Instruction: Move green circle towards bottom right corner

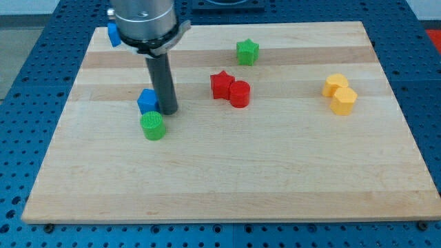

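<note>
The green circle [153, 125] lies left of the board's middle. My tip [168, 111] rests just above and to the right of it, close to touching it. A blue block [147, 101] sits right above the green circle, against the left side of my rod.
A red star [221, 85] and a red cylinder [240, 94] touch near the centre. A green star [247, 52] lies at the top. Two yellow blocks [339, 94] sit at the right. Another blue block [114, 34] is at the top left, partly behind the arm. The wooden board [227, 179] ends at blue flooring.
</note>
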Controlling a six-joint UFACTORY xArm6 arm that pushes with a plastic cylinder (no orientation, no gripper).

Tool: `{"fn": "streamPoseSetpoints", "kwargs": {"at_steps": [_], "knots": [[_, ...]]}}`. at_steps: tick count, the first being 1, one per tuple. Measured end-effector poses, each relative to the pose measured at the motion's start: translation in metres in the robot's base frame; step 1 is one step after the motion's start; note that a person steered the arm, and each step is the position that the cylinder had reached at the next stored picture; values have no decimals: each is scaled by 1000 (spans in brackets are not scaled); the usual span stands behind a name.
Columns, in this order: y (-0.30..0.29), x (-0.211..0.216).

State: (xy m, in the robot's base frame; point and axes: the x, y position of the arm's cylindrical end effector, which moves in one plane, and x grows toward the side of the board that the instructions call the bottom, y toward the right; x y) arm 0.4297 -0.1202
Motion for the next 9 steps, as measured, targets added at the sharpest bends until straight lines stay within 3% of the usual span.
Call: {"fn": "streamPoseSetpoints", "kwargs": {"at_steps": [2, 4, 9], "knots": [[-48, -11], [-92, 7], [-101, -104]]}}
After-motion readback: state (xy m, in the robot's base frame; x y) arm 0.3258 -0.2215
